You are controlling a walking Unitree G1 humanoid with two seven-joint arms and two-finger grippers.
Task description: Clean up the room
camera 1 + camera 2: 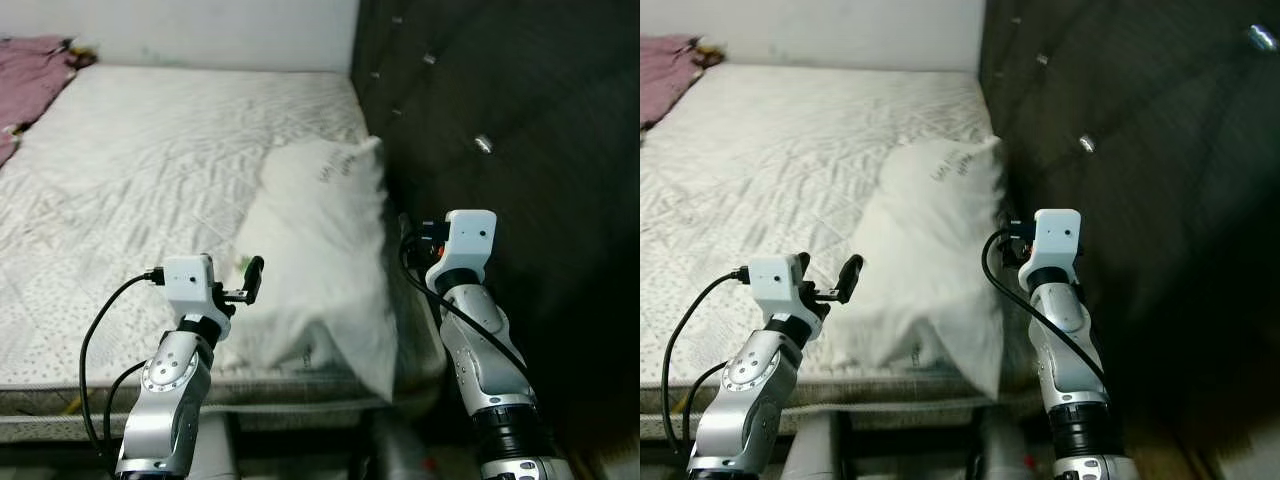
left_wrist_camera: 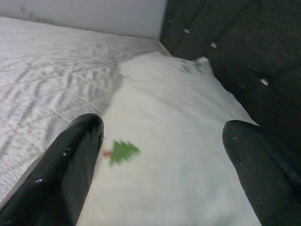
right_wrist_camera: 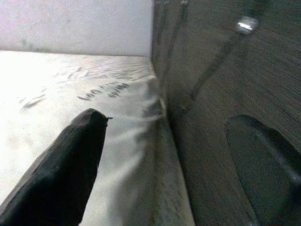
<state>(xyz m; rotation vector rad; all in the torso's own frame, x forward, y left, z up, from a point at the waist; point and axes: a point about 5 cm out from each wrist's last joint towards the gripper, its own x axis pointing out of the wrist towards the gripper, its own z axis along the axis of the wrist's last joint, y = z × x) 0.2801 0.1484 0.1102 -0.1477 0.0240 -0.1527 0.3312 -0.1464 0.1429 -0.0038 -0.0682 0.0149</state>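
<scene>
From the head camera I look down on a bare white mattress (image 1: 150, 170) with a dark tufted headboard (image 1: 500, 120) along its right side. A white pillow (image 1: 320, 250) lies at about 3 o'clock on the mattress, its long edge against the headboard and its near corner hanging slightly over the mattress's front edge. It carries dark printed lettering near its far end and a small green tree-shaped mark near my left arm's side. A crumpled pink cloth (image 1: 30, 80) sits at the far corner, around 10 o'clock.

My left gripper (image 1: 250, 283) hovers at about 6 o'clock, just beside the pillow's near-left edge. In its wrist view the two black fingers (image 2: 70, 165) stand wide apart with the pillow between and beyond them, gripping nothing; whether they touch the fabric I cannot tell.

My right gripper (image 3: 164, 179) is raised at about 4 o'clock, in the seam between pillow and headboard. Its wrist view shows one finger (image 3: 70, 160) over the pillow's edge and the other (image 3: 263, 160) dark against the headboard, spread wide and empty.
</scene>
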